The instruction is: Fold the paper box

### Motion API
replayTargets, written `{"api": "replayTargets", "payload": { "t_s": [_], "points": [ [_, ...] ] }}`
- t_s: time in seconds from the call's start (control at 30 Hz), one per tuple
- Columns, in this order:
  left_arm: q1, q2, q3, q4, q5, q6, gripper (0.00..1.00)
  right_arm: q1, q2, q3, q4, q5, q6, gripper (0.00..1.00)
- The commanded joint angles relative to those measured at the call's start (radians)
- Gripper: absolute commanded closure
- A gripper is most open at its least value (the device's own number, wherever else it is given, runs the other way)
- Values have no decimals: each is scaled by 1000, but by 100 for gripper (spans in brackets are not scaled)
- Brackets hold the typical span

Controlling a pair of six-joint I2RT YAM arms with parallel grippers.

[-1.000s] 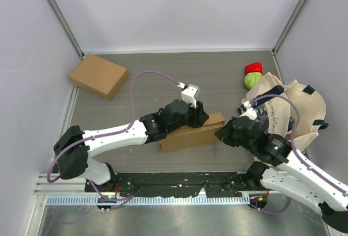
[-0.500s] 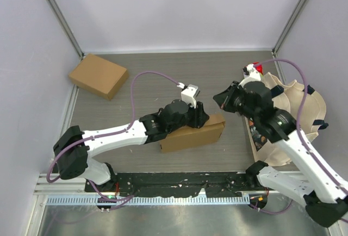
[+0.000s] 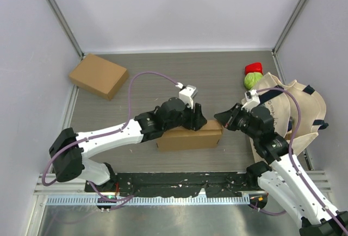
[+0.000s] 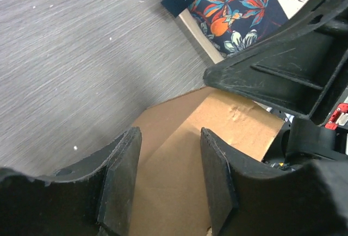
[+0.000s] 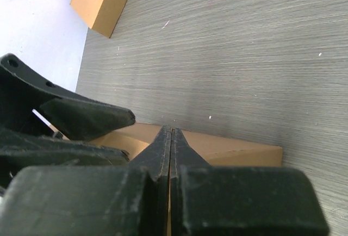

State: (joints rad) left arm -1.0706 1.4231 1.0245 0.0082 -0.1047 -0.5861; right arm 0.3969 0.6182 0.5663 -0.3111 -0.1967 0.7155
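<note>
Two robot arms meet over the paper box [image 3: 187,139], which lies on its long side near the middle of the counter's [image 3: 141,78] near edge. We see the left hand [image 4: 169,137] poised over the box's top face with its fingers apart, brown card showing between them and nothing clamped. The right hand [image 5: 171,131], its fingers pressed together on nothing, puts its tip to the top edge at the box's right end. By our reading the job is well along: the body already stands as a closed, rectangular shape. What seems left is the right end, where the card looks dented and creased; whether that flap is tucked home we cannot tell. A second cardboard box [image 3: 98,76] sits in the far left corner, and a printed tote bag [image 3: 304,105] lies along the right edge.
</note>
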Motion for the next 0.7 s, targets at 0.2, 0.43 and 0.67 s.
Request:
{"api": "replayTargets", "payload": {
  "t_s": [0.2, 0.43, 0.67],
  "points": [
    [216, -259, 4, -293, 310, -115, 64, 0, 98, 87, -6, -27, -90, 99],
    [345, -420, -104, -283, 397, -194, 71, 0, 144, 257, -154, 29, -123, 99],
    [423, -492, -190, -206, 502, -279, 74, 0, 106, 265, -131, -124, -44, 99]
  ]
}}
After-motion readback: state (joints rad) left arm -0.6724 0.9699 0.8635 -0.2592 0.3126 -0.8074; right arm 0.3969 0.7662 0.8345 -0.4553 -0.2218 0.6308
